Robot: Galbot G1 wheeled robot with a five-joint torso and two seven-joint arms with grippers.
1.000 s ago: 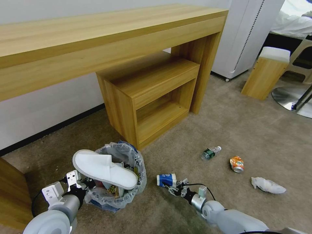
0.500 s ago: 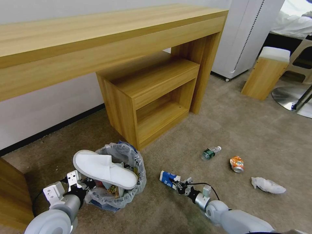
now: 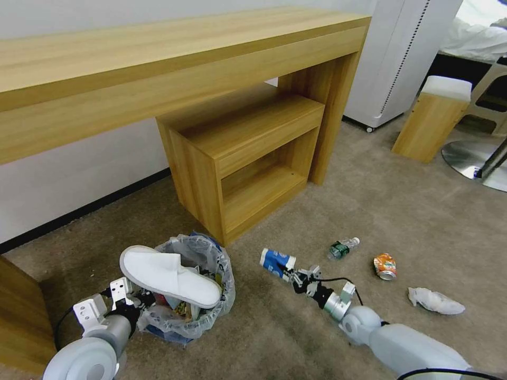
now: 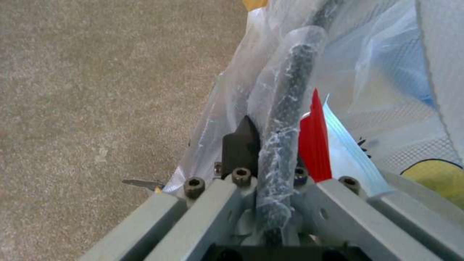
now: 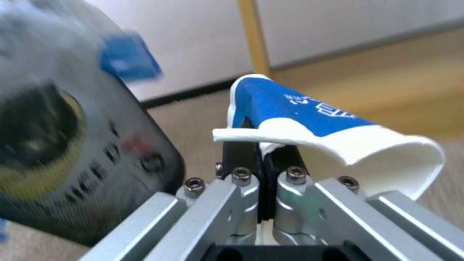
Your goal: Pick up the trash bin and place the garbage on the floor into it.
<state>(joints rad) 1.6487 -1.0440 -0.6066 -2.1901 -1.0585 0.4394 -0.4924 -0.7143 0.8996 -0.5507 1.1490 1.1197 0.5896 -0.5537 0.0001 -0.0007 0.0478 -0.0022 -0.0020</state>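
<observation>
The white slipper [image 3: 170, 276] hides most of the trash bin's [image 3: 208, 309] contents; a blurred dark shape [image 5: 72, 152], perhaps that bin, looms nearby.

One slipper [image 3: 170, 276], one blue-white cup [image 3: 276, 262], one bottle [image 3: 342, 247], one can [image 3: 385, 266], one white wad [image 3: 435, 301], one bin [image 3: 206, 311].

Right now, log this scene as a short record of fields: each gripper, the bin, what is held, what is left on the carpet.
left gripper: shut on the trash bin's bag-covered rim
right gripper: shut on the rim of the blue-white cup, held clear of the floor
trash bin: upright beside the left arm, white slipper lying across its top, red scrap and other litter inside
left on carpet: small bottle, orange can, white wad
nearby: wooden desk with low shelf unit under it
</observation>
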